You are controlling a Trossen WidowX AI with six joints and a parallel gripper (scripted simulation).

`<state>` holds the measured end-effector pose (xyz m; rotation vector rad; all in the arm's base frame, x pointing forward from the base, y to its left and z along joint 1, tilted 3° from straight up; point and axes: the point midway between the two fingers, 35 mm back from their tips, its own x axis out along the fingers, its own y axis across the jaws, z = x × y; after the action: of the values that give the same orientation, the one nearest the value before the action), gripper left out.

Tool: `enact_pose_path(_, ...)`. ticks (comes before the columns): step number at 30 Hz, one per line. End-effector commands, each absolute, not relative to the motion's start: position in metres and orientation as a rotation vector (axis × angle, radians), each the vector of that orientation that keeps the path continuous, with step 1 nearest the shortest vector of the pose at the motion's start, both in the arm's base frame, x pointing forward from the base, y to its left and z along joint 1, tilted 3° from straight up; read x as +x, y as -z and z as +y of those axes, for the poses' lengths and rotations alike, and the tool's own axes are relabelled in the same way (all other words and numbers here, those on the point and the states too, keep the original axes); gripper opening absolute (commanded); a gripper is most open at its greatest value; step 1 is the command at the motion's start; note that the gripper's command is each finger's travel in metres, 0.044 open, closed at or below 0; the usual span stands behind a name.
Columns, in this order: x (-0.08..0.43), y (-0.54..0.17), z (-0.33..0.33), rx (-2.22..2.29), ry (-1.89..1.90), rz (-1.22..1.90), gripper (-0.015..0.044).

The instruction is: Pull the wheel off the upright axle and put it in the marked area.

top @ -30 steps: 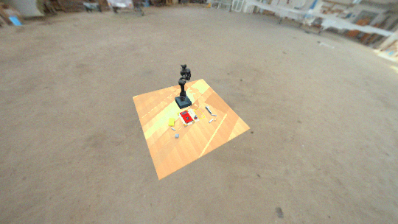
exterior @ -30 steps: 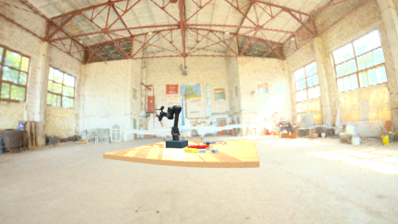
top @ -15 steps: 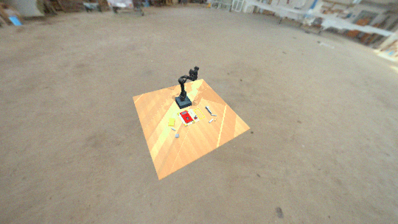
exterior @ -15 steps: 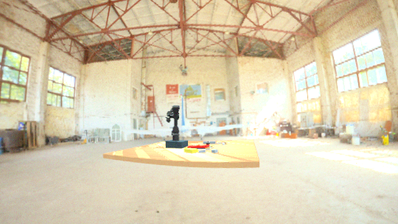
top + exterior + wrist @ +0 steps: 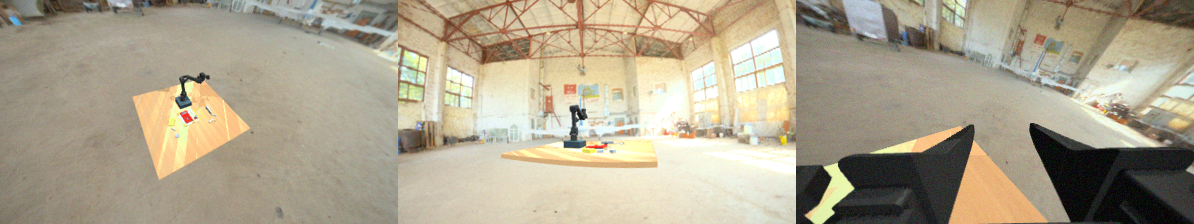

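The gripper (image 5: 208, 77) (image 5: 1001, 126) is open, with nothing between its fingers. It is high above the table's back part, well away from the small objects. A small dark round thing (image 5: 195, 117), which may be the wheel on its axle, stands right of a red panel (image 5: 184, 117) (image 5: 596, 147) in the top view. It is too small to tell the wheel from the axle. Thin yellow lines and corner marks show around and right of the panel; which of them bound the marked area I cannot tell. The wrist view shows neither wheel nor axle.
The arm's dark base (image 5: 183, 102) (image 5: 574, 144) stands behind the panel. A yellow block (image 5: 172, 121) (image 5: 589, 150) lies left of the panel in the top view, with small grey pieces in front. A long dark grey bar (image 5: 208, 110) and a small white piece (image 5: 211, 121) lie to the right.
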<state>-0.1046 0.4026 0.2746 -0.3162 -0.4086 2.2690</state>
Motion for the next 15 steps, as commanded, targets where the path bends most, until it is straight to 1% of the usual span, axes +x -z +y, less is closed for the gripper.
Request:
enact_pose_path(1,-0.055,-0.258,0.420,-0.305,-2.149,-0.116,0.0300)
enact_pose_path(9,0.060,-0.219,0.429,-0.178,-1.783,0.442,0.0300)
enact_pose_path(15,0.142,-0.185,0.404,-0.034,-1.425,0.782,0.0300)
